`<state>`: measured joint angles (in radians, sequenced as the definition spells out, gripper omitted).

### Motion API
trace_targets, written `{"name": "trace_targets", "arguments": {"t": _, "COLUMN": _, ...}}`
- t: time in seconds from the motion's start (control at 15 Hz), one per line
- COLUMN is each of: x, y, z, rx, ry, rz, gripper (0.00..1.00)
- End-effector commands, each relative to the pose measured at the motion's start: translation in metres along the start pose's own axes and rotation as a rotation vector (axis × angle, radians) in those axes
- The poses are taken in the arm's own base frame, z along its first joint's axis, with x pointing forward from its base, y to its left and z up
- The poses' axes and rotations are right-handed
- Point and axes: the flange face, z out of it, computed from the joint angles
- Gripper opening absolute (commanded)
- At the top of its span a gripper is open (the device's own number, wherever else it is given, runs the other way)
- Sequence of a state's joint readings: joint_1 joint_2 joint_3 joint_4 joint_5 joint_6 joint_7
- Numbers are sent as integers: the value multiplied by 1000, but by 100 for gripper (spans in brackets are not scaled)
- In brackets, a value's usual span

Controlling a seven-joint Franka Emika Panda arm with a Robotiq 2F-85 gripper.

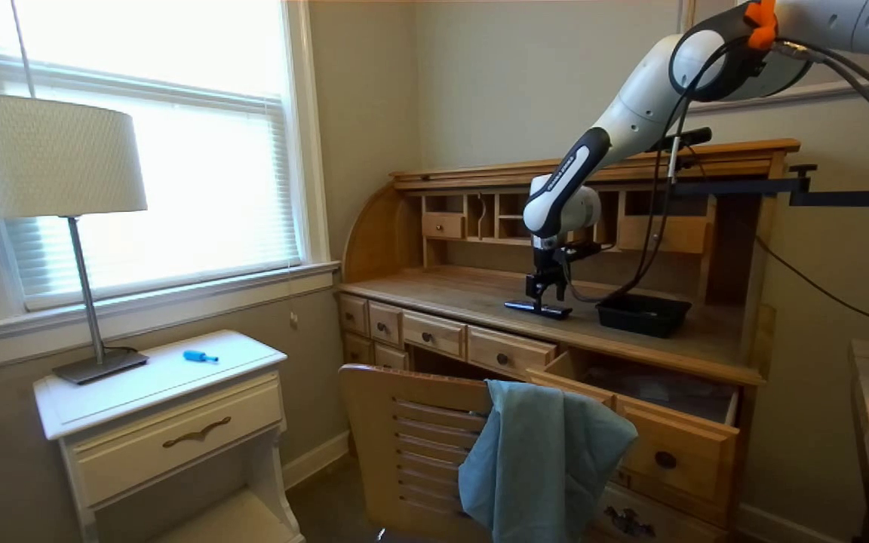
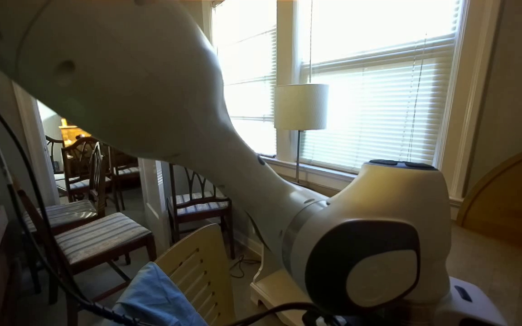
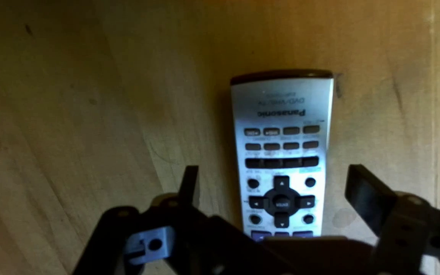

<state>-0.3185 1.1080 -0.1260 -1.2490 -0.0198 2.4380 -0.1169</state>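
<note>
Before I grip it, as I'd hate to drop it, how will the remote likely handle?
The remote looks straight and hard-cased, so likely stiff. It looks smooth, so may be slightly slippery. Lying flat on the desk, it would probably slide rather than roll.

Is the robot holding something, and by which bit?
Nothing is held: the gripper is open, with a gap on each side of the remote, which lies on the desk.
</note>
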Motion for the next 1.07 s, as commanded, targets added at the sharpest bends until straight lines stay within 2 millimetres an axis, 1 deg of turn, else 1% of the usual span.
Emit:
{"name": "trace_targets", "arguments": {"t": 0.0, "x": 4, "y": -3, "z": -6, "rx": -16, "ry": 8, "rz": 34, "gripper": 100}}
{"name": "trace_targets", "arguments": {"t": 0.27, "x": 4, "y": -11, "z": -18, "rx": -29, "ry": 44, "rz": 69, "gripper": 100}}
{"name": "trace_targets", "arguments": {"t": 0.33, "x": 6, "y": -6, "z": -7, "rx": -15, "ry": 25, "rz": 39, "gripper": 100}}
{"name": "trace_targets", "arguments": {"t": 0.53, "x": 9, "y": -11, "z": -13, "rx": -21, "ry": 40, "rz": 50, "gripper": 100}}
{"name": "trace_targets", "arguments": {"t": 1.0, "x": 9, "y": -9, "z": -14, "rx": -24, "ry": 39, "rz": 53, "gripper": 100}}
